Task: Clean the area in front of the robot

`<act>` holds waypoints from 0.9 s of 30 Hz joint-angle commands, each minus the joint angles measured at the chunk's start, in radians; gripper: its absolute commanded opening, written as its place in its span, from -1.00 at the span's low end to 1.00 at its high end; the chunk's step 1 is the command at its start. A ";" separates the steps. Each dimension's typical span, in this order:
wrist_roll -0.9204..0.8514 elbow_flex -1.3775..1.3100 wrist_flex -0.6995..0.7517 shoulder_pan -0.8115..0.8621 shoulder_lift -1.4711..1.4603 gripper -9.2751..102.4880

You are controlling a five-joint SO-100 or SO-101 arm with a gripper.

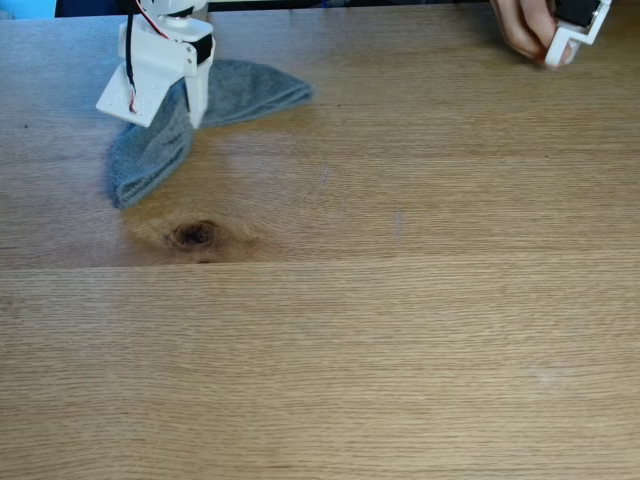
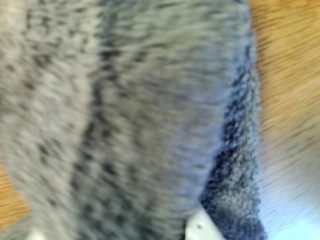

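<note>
In the fixed view the white robot arm (image 1: 165, 45) stands at the top left of the light-brown wooden tabletop (image 1: 380, 330). Its gripper (image 1: 172, 112) points down and is open around a grey terry cloth (image 1: 240, 92). The cloth spreads on the wood to the right of the jaws and trails down-left past them. A dark oval knot (image 1: 195, 234) lies just below the cloth's lower end. In the wrist view the blurred grey cloth (image 2: 140, 110) is very close, one white fingertip (image 2: 200, 229) shows at the bottom edge, and the wood (image 2: 290, 75) shows at the right.
A person's hand (image 1: 522, 28) holds a white plastic part (image 1: 578, 35) at the top right corner of the fixed view. Bare wood stretches across the middle, front and right of the table.
</note>
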 commanded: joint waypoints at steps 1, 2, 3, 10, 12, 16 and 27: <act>-0.002 -0.031 0.018 0.017 0.009 -0.75; 0.003 -0.031 0.025 0.015 0.034 -0.79; 0.006 -0.031 0.031 0.012 0.067 -0.82; 0.057 -0.046 0.179 -0.025 0.497 -0.84; 0.094 -0.046 0.272 -0.071 0.670 -0.84; 0.147 -0.046 0.515 -0.256 0.950 -0.84; 0.153 -0.028 0.753 -0.876 1.012 -0.84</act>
